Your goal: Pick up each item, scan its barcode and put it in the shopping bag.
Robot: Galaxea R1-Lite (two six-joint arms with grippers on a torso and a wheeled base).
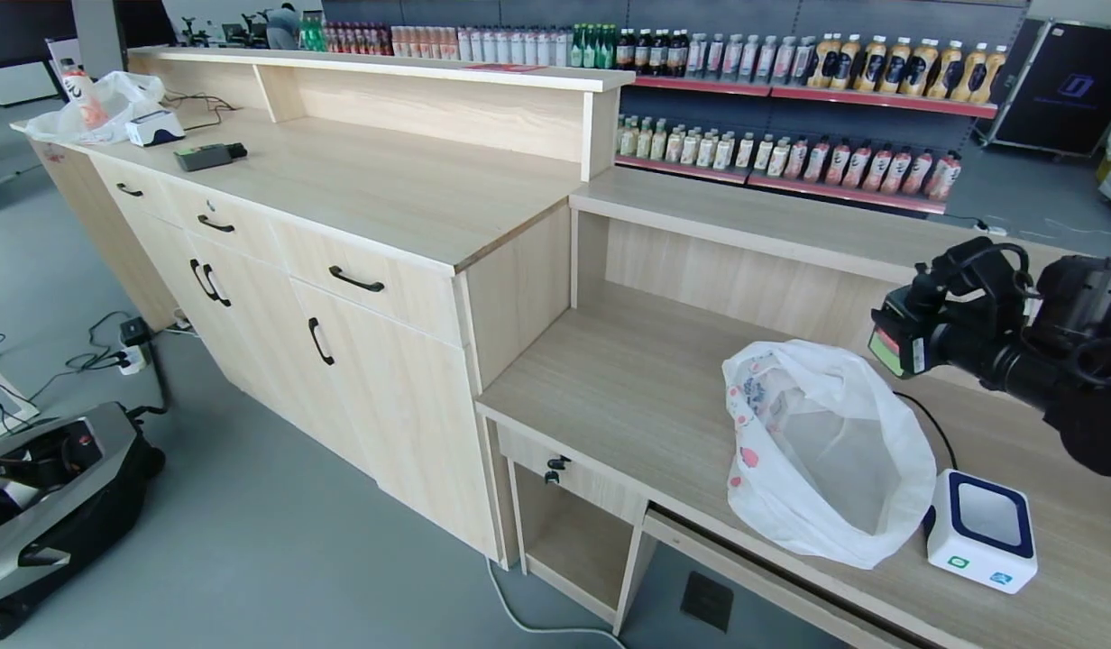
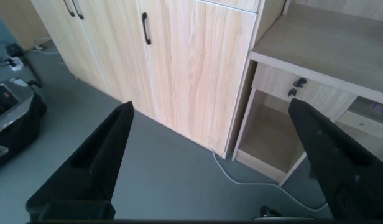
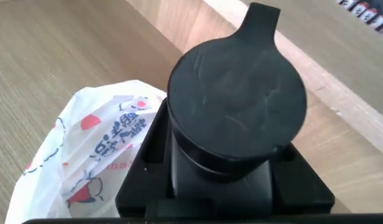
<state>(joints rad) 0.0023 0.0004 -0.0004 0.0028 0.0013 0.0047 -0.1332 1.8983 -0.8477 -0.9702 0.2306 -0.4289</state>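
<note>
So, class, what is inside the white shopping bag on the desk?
Through the open mouth of the shopping bag, only bare white lining shows, with no item in it. The bottom on the near side is covered by the bag's own crumpled plastic, so that part cannot be checked.

shopping bag (image 1: 826,451) open-mouthed on desk (image 1: 628,379) | scanner (image 1: 981,530) just beside bag | bottles (image 1: 844,63) on shelves (image 1: 808,91) behind
</note>
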